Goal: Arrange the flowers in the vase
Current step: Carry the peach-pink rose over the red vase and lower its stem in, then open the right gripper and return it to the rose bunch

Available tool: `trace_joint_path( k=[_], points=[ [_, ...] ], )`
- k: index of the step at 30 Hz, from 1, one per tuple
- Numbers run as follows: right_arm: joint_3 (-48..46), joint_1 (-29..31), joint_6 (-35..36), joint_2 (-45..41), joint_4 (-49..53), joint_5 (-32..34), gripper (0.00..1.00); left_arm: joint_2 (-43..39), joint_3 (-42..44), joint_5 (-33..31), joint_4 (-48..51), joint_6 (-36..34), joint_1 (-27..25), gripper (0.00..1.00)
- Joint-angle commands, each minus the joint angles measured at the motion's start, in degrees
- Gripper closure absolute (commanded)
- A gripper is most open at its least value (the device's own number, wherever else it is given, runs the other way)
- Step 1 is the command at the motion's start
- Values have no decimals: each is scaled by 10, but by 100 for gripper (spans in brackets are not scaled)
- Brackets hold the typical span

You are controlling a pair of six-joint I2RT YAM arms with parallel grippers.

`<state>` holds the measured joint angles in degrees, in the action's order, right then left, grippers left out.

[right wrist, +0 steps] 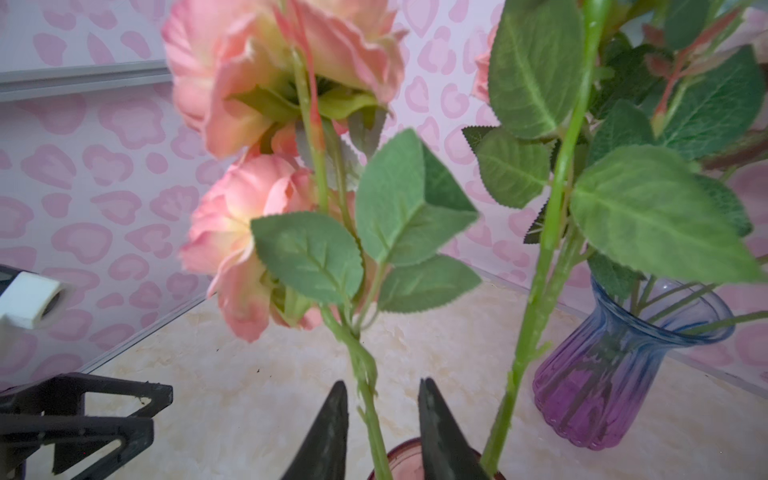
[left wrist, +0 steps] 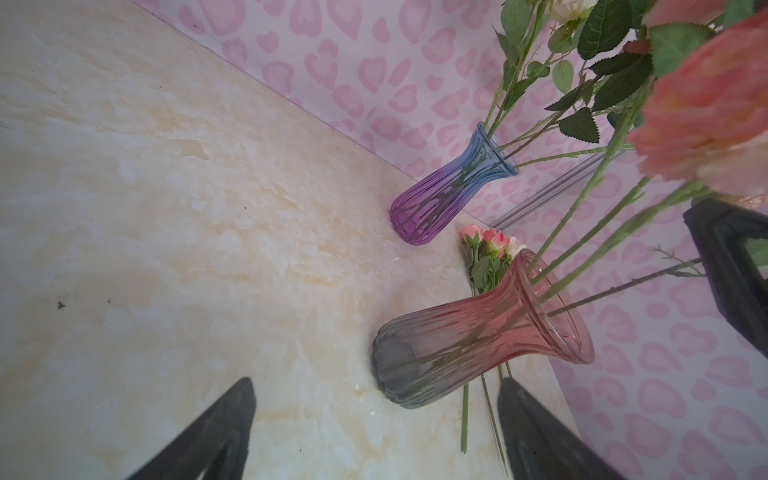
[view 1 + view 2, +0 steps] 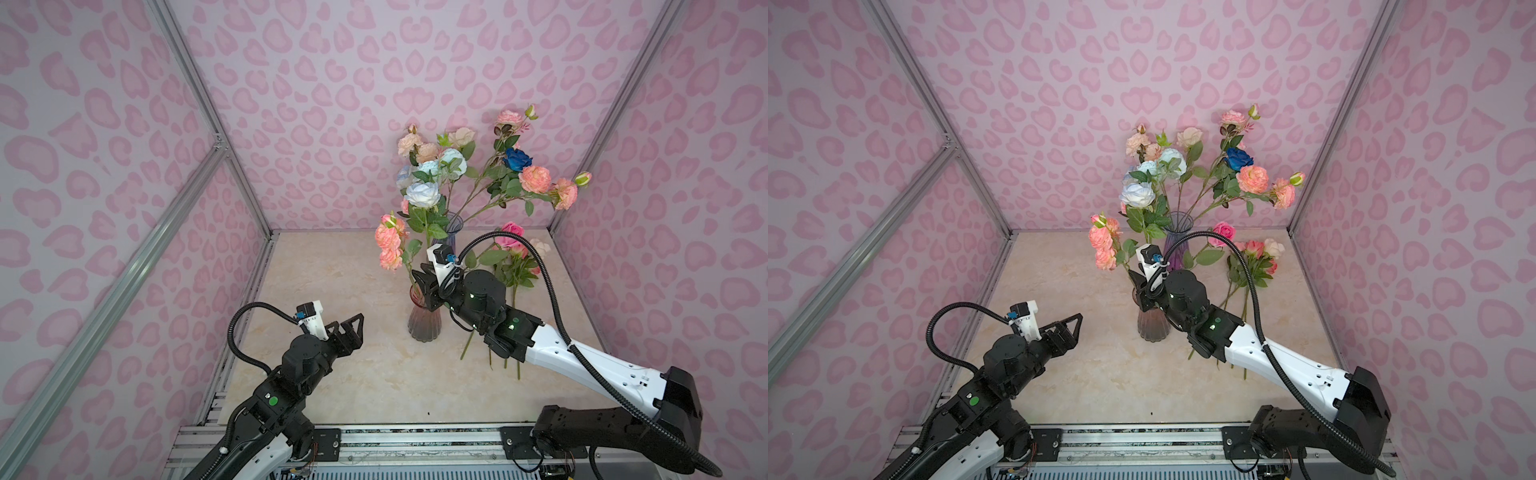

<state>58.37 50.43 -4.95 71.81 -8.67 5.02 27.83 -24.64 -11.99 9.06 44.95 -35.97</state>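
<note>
Here, left pincer (image 2: 376,386) wide open, right pincer (image 1: 382,382) loosely parted around peach flower stem (image 1: 361,361) above pink vase (image 3: 424,326).

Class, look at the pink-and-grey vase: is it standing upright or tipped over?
Upright. The pink-and-grey vase stands on its base on the table, mouth upward, with flower stems rising out of it.

Both top views taken from high up, angled down on the pink vase (image 3: 423,326). Left wrist view aimed at it, low and near. Right wrist view set just above its rim. Purple vase (image 2: 440,195) beyond shared by all.
</note>
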Motion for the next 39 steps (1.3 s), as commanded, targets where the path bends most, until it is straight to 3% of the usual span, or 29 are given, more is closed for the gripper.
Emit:
trace_joint_path(
  k=[1, 13, 17, 24, 29, 31, 35, 37, 39],
  points=[
    [-6, 10, 4, -16, 14, 13, 69, 6, -5, 0, -26, 1, 0, 8],
    [-14, 36, -8, -149, 90, 60, 70, 57, -18, 14, -59, -6, 1, 8],
    [-19, 34, -24, -199, 180, 133, 73, 81, -20, 26, -85, -16, 0, 8],
    [-124, 2, -101, -357, 260, 274, 73, 145, -43, 65, -118, -19, 0, 10],
    [-227, -149, -209, -426, 308, 268, 74, 146, -40, 62, -141, -11, 0, 10],
    [-256, -247, -266, -419, 314, 201, 74, 152, -38, 74, -149, -4, 0, 10],
    [-274, -461, -348, -306, 281, -21, 73, 185, -31, 127, -176, 17, -1, 12],
    [-262, -521, -350, -221, 259, -67, 74, 195, -21, 139, -195, 29, -7, 13],
    [-222, -540, -335, -127, 258, -85, 76, 203, -10, 136, -217, 38, -12, 12]
  ],
)
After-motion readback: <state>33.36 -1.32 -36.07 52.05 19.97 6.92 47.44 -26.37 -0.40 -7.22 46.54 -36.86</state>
